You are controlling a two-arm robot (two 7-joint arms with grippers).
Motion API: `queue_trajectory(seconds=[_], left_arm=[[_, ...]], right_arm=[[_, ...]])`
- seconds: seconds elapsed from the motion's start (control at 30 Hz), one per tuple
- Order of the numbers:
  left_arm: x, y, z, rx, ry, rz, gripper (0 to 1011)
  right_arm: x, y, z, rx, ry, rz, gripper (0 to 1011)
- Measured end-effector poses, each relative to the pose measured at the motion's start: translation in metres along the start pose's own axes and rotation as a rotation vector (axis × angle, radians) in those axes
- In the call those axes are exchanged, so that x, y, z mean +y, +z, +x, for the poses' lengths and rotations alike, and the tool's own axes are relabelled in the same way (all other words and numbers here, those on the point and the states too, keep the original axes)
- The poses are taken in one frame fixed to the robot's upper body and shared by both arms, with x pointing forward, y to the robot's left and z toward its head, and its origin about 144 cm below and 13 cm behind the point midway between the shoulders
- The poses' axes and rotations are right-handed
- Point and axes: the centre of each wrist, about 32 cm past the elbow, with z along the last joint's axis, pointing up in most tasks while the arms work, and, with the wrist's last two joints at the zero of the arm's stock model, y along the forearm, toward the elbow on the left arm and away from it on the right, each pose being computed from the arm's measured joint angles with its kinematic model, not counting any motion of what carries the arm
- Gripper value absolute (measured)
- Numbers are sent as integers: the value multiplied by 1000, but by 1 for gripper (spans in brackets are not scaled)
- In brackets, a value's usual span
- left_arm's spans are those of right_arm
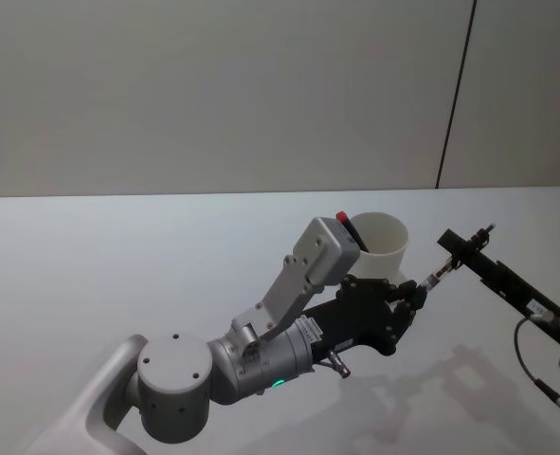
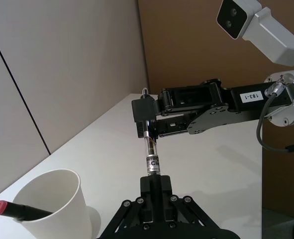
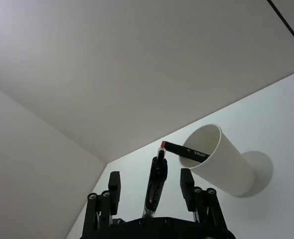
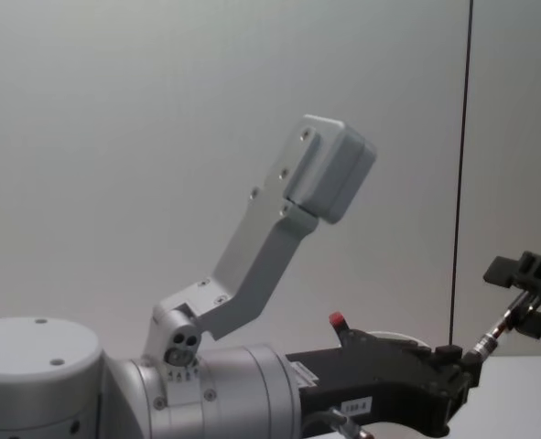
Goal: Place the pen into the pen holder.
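The pen (image 2: 150,152) is slim, with a clear barrel, a white printed label band near its lower end and a dark cap end; it hangs in the air, slanted, just beside the pen holder (image 1: 382,248). The pen holder is a plain white paper cup with a thin rolled rim, standing upright on the white surface (image 1: 118,275). A black marker with a red end (image 2: 15,210) leans inside it, poking over the rim

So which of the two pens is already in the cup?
The black pen with the red cap, leaning inside the white paper cup. The clear-barrelled pen is held by the left end effector, with the right end effector still open around it.
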Motion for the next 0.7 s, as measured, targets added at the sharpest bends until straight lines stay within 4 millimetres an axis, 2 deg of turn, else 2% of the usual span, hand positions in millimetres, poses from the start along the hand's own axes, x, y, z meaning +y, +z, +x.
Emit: queue_trajectory(seconds=[0.47,0.53,0.6,0.63,0.7], left_arm=[[0,0,0,0,0,0,127],[0,0,0,0,0,0,127],[0,0,0,0,0,0,127],[0,0,0,0,0,0,127],[0,0,0,0,0,-1,127]], right_arm=[[1,0,-4,33,-2,14,316],[2,0,-4,40,0,21,259],[2,0,-5,43,1,25,243],[2,0,-5,46,2,29,163],[2,0,-5,48,3,31,134]])
